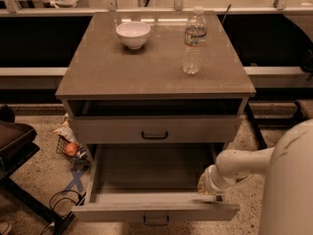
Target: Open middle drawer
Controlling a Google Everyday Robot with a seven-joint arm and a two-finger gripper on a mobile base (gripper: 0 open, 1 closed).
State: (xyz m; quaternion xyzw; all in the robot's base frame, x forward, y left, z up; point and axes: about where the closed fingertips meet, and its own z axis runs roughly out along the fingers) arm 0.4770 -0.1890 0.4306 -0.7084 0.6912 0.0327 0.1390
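Observation:
The middle drawer (154, 212) is pulled far out of the grey-beige cabinet. Its shallow plain grey box (151, 168) is bare inside, and its small black bar handle (156, 221) shows at the bottom edge. My gripper (209, 189), on the end of the white arm (244, 165), sits at the drawer's right front corner, just inside the front panel. The wrist hides most of it. The drawer above (154, 129) is closed. Any lower drawer is hidden under the open one.
A white bowl (133, 34) and a clear water bottle (194, 42) stand on the cabinet top (122, 72). A small basket with an orange fruit (71, 149) and a dark cable lie on the floor at the left. A dark chair (12, 141) stands at far left.

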